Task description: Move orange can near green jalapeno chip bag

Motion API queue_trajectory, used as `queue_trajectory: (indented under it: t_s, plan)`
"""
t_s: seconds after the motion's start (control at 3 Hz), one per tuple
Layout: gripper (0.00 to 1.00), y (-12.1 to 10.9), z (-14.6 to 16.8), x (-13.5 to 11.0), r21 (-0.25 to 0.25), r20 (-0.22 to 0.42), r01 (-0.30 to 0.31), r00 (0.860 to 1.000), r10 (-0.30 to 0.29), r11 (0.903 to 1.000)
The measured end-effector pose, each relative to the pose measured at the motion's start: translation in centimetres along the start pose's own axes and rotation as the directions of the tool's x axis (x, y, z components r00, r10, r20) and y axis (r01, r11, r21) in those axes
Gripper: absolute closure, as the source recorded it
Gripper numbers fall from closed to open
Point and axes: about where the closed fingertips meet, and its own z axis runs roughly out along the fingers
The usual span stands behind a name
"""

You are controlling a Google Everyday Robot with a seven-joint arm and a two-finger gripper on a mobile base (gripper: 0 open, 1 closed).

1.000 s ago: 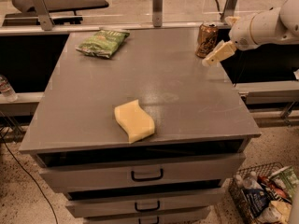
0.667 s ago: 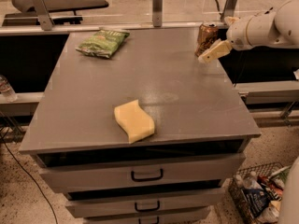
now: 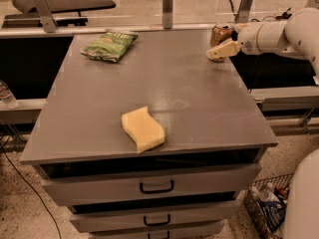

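The orange can (image 3: 220, 33) stands upright at the far right corner of the grey table (image 3: 199, 108). My gripper (image 3: 220, 48) is right at the can, reaching in from the right on a white arm (image 3: 279, 34), and its cream tip lies just in front of the can's base. The green jalapeno chip bag (image 3: 109, 45) lies flat at the far left of the table, well away from the can and the gripper.
A wavy yellow sponge (image 3: 142, 129) lies near the table's front edge. Drawers with dark handles (image 3: 156, 187) sit under the top. A metal post (image 3: 168, 6) and rail stand behind the table. A basket of items (image 3: 264, 208) sits on the floor at right.
My gripper has moved slightly back and closer in on the can. The can, the bag and the sponge have stayed in place.
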Motion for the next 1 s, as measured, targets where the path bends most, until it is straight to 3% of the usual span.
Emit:
queue_trajectory:
  t_s: [0.33,1.0]
  plan:
    - [0.41,-0.19,0.84,0.19,0.004,0.015,-0.067,0.998,0.067,0.9977]
    - [0.87,-0.37,1.54,0.34,0.007,0.026,-0.122,0.992,0.121,0.9926]
